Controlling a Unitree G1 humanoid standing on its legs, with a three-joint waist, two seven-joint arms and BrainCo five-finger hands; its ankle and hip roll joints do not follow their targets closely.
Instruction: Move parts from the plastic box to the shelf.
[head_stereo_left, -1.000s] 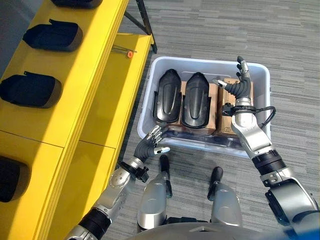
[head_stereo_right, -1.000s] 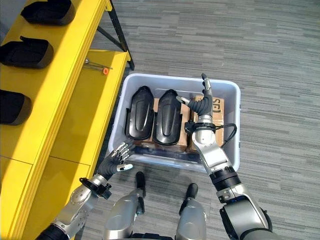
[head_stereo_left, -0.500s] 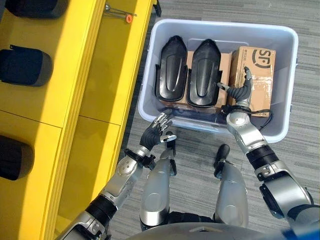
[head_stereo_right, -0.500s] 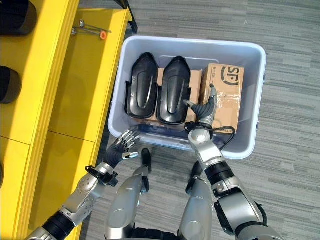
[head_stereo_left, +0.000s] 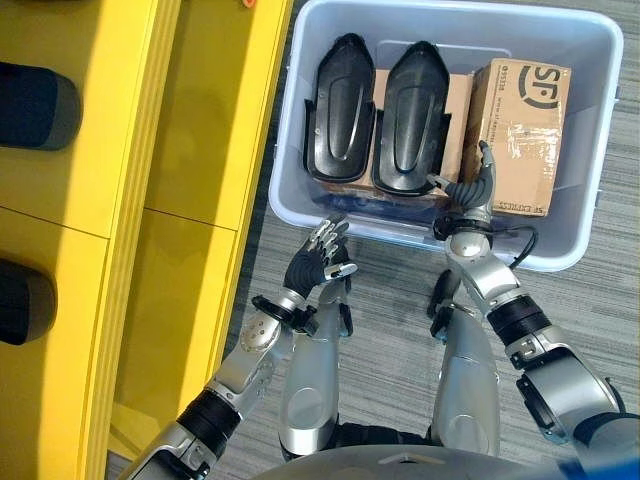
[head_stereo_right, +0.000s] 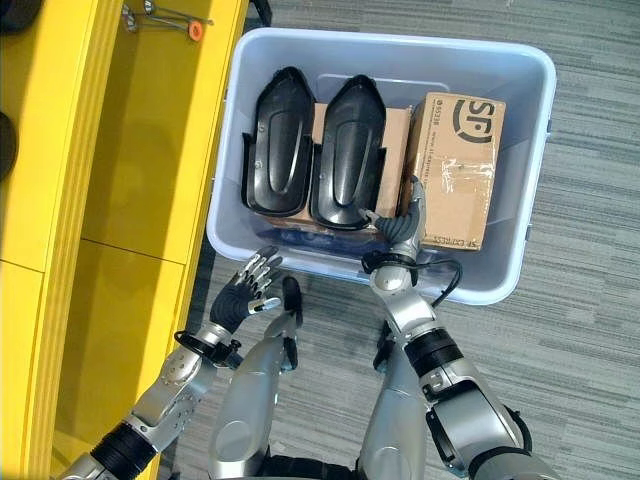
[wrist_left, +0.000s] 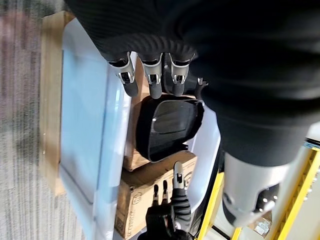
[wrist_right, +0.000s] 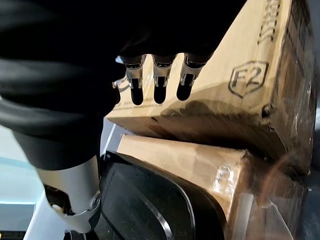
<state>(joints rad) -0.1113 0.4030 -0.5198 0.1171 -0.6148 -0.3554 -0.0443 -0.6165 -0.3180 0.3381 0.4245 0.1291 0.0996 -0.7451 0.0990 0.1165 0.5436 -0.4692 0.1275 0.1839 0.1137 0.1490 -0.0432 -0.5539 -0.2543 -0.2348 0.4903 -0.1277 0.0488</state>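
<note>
Setting: workshop or parts-handling area.
Floor: grey striped carpet tiles (head_stereo_left: 400, 330).
Storage: yellow flat-panelled metal shelf unit (head_stereo_left: 120, 180), beside the pale grey plastic box (head_stereo_right: 520, 270).
Stock: moulded black plastic parts (head_stereo_left: 342, 120) and brown cardboard cartons (head_stereo_left: 522, 130) inside that box; similar dark parts (head_stereo_left: 35, 105) on the shelf.

A plastic box (head_stereo_left: 300, 95) sits on the floor just right of a shelf (head_stereo_left: 200, 130). Inside it, two parts (head_stereo_left: 342, 120) (head_stereo_left: 415, 115) lie side by side on cardboard along its left side; a carton (head_stereo_left: 520, 135) fills its right side.
</note>
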